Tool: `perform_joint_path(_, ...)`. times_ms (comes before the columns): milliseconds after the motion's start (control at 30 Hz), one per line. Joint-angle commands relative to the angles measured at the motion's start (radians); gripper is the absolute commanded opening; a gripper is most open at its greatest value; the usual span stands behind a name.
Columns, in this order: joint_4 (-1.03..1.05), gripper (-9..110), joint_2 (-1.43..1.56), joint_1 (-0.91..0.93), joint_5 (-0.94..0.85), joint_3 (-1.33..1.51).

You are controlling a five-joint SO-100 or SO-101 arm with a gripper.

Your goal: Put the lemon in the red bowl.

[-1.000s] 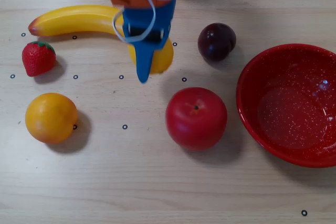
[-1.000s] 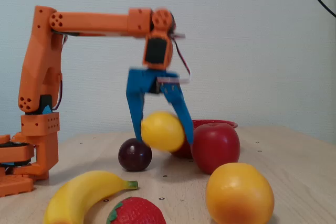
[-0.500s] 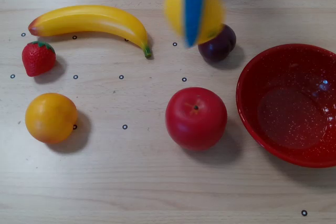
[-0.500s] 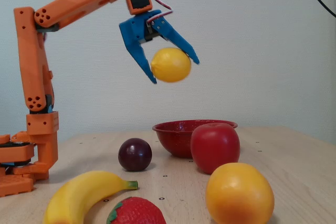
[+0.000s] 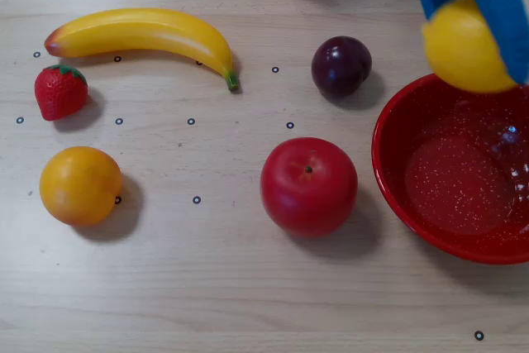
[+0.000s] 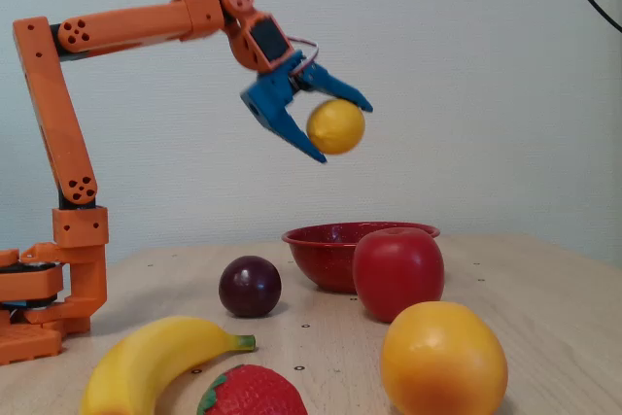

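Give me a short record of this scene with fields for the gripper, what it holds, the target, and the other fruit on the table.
gripper: blue two-finger gripper on the orange arm, raised high, jaws closed around the fruit
held item: small bright yellow plastic lemon, in the air above the bowl's rim in the overhead view
target: large glossy red speckled bowl, nothing in it
other fruit: yellow curved banana, red strawberry, round orange, red apple, dark purple plum
task state: lemon not yet released
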Motion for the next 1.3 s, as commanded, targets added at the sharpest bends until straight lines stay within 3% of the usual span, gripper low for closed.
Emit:
perform_joint_path(0,-0.12,0,0.084,0.037,0.06,0.02)
perform_joint_path(167,-0.301,1,0.011,0.058,0.123,0.135)
perform_joint_path(333,-0.408,21,-0.091,0.06,0.098,0.155)
perform_joint_path(600,-0.488,30,-0.207,0.054,0.092,0.15)
perform_joint_path(1267,-0.393,43,-0.238,0.04,0.097,0.118)
